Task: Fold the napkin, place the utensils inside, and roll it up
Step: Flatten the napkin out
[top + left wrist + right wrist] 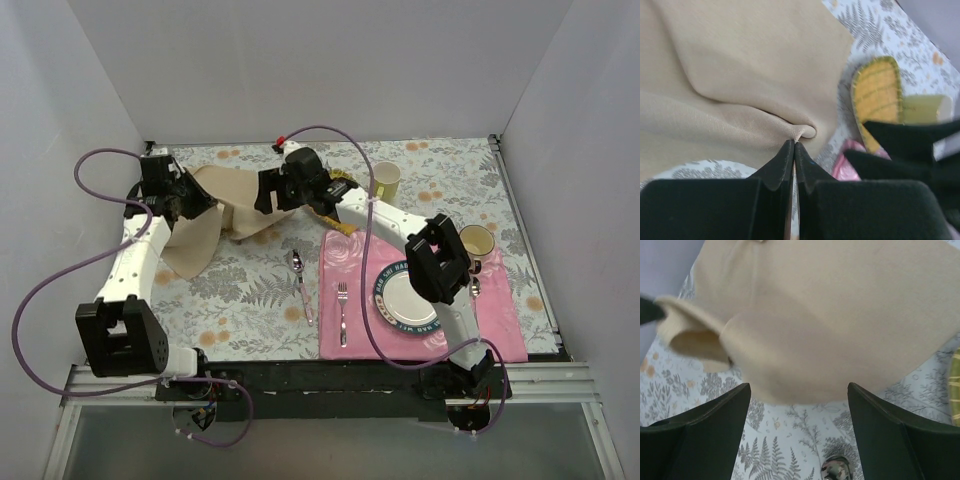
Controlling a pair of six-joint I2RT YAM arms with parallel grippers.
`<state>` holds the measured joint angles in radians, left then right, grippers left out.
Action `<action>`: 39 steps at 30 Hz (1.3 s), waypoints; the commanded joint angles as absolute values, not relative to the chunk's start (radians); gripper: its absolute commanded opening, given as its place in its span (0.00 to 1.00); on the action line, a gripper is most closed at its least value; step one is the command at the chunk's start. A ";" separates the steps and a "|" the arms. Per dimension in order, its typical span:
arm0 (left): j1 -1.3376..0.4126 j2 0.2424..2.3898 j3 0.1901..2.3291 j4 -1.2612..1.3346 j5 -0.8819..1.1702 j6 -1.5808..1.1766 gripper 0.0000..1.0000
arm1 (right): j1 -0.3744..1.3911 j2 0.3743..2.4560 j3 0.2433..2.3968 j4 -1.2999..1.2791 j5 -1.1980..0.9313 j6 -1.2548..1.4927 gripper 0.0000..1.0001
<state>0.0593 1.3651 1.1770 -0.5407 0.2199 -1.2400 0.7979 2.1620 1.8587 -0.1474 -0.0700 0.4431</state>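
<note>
Plain pale grey panels, a back wall point(320, 60), a left wall point(50, 110) and a right wall point(590, 130), box in the desk point(240, 295), its top printed with grey ferns and orange flowers, an aluminium rail point(550, 385) along its near edge, under soft, even light.

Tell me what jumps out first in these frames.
The big beige napkin is lifted and rumpled at far left, a fold pinched in the shut left gripper. The right gripper hovers open at its edge. At near right, a pink placemat carries a plate and fork, untouched.
</note>
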 commanded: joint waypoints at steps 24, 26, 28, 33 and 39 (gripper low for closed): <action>-0.153 1.201 0.894 -0.560 0.106 -1.161 0.51 | 0.824 1.805 1.336 -0.034 -0.044 0.382 0.86; -0.153 1.157 0.865 -0.554 0.121 -1.170 0.50 | 0.825 1.818 1.332 -0.020 -0.087 0.383 0.85; -0.153 1.128 0.861 -0.560 0.150 -1.160 0.56 | 0.839 1.848 1.344 0.020 -0.110 0.393 0.83; -0.153 1.094 0.865 -0.575 0.069 -1.167 0.76 | 0.922 1.980 1.431 0.061 -0.032 0.412 0.79; -0.155 1.143 0.862 -0.595 0.058 -1.144 0.72 | 1.015 2.072 1.479 0.104 0.170 0.475 0.79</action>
<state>-0.1535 1.1225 0.8532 -0.5751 0.0849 -1.1622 0.9668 2.0457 1.4399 0.0250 0.0147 0.4244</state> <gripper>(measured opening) 0.745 0.786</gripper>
